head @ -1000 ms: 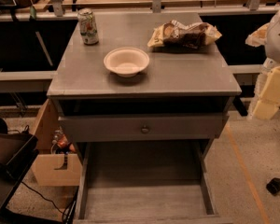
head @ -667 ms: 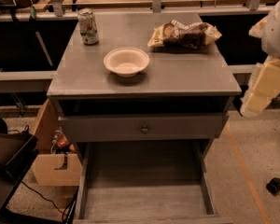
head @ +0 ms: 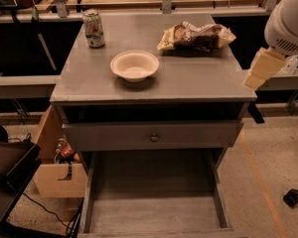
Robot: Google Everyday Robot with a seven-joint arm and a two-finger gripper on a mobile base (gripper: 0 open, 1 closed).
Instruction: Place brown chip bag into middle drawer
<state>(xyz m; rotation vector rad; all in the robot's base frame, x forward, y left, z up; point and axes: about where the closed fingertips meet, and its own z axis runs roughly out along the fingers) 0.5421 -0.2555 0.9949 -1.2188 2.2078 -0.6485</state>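
Cabinet top point(head: 188, 83) bears the brown chip bag point(head: 196, 36); claw point(head: 256, 76) hovers near, apart.

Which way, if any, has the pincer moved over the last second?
Yes. Against the cabinet top, the pincer has shifted up and left in view, now beside its right edge, nearer the brown chip bag.

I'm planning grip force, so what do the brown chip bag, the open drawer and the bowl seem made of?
The brown chip bag: thin foil-like film, crinkled, with glossy highlights. The middle drawer: probably grey-painted wood, matte, with a worn, streaky floor. The bowl: matte off-white, paper or plastic, unclear. The hand hangs just right of the cabinet.
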